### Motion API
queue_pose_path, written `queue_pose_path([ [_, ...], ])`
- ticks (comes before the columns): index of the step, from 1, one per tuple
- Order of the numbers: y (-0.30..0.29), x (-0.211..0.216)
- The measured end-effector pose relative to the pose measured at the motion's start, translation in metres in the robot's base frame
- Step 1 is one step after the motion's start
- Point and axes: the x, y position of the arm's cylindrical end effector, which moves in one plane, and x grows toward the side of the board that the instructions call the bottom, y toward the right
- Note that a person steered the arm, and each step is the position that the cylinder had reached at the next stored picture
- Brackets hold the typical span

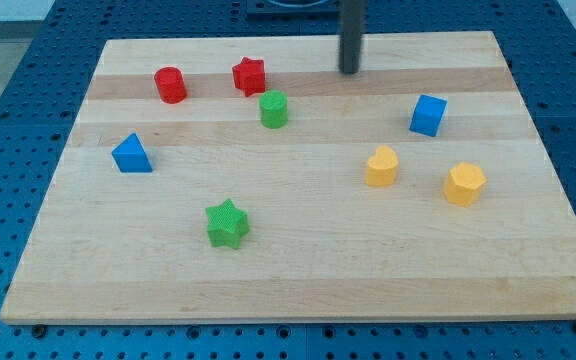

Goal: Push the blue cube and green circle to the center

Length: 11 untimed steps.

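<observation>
The rod's upper part is cut off by the view's top; my tip (350,71) rests on the pale wooden board (298,280), touching nothing. The blue cube (428,115) sits right of it, the green circle (274,109) to its left, just below the red star (249,75).

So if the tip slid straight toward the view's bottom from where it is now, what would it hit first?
Probably nothing: my tip would pass left of the yellow block and well right of the green circle, though the margin beside the yellow block looks slim from this angle.
</observation>
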Motion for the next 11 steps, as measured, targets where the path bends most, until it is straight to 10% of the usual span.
queue_pose_path([
  [2, 0.150, 0.040],
  [5, 0.215, 0.094],
  [9, -0.071, 0.119],
  [11, -0.066, 0.076],
])
